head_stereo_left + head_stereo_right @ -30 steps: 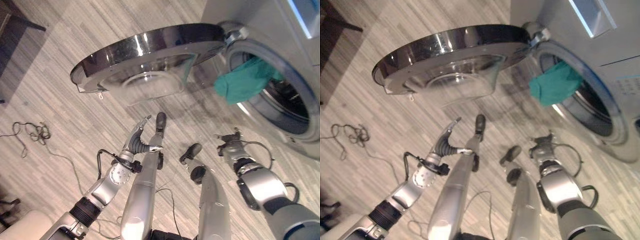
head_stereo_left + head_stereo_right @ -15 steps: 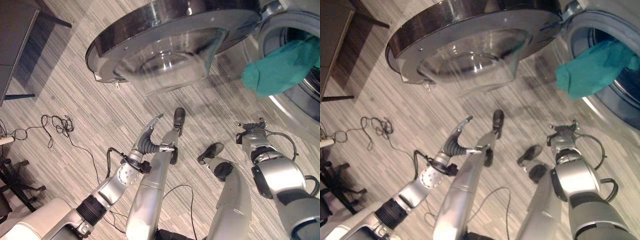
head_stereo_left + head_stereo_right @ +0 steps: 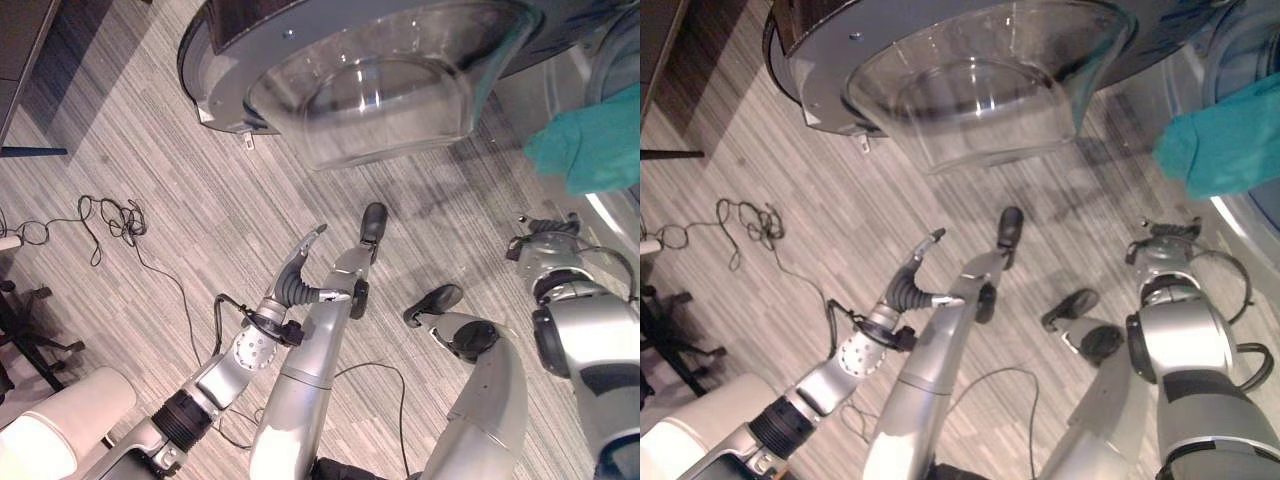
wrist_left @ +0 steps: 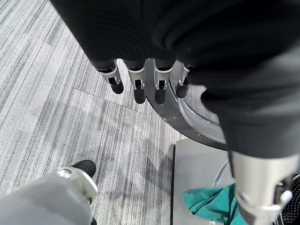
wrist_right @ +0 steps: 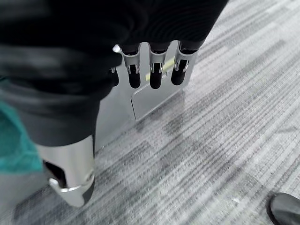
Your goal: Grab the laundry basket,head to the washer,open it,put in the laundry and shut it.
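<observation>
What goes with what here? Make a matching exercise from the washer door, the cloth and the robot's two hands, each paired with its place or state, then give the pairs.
Things:
1. washer door
2. teal cloth
3. left hand
4. right hand

Place or state:
A. open and empty, just below the cloth
B. swung wide open
C. open and empty, over the floor beneath the door
D. hangs out of the washer

Pairs: 1-B, 2-D, 3-C, 4-A
</observation>
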